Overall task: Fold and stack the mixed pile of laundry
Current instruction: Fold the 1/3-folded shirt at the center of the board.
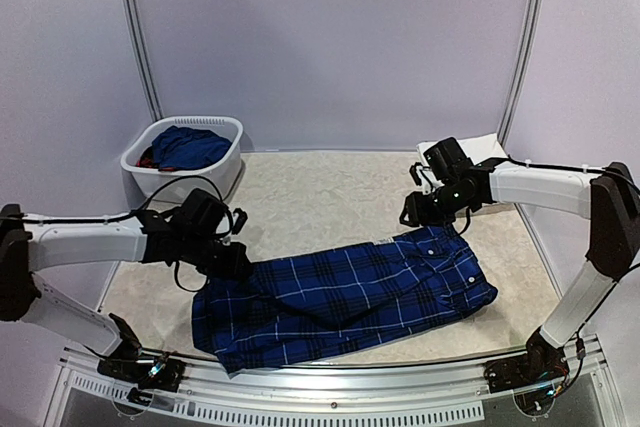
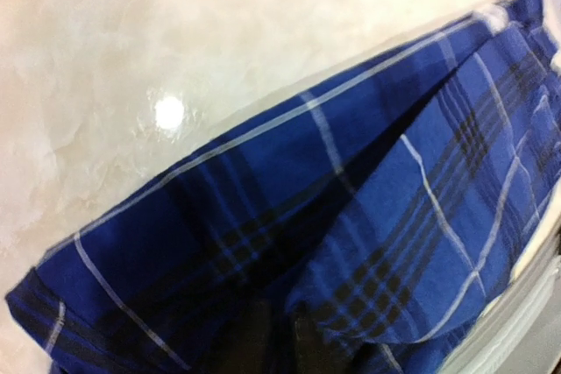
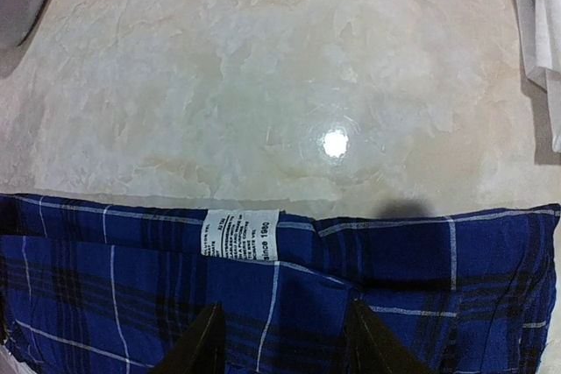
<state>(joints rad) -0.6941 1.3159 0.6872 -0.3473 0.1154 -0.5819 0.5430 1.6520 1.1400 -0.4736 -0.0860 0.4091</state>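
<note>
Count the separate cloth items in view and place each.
4. A plaid garment spread on the table's near half; a blue piece and a red scrap in the basket, far left; white cloth at far right. The basket may hide more.

Shirt soft cloth; table glossy, marbled.

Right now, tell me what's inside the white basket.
The white basket holds a crumpled solid blue cloth with a bit of red cloth at its left edge. Anything beneath them is covered.
</note>
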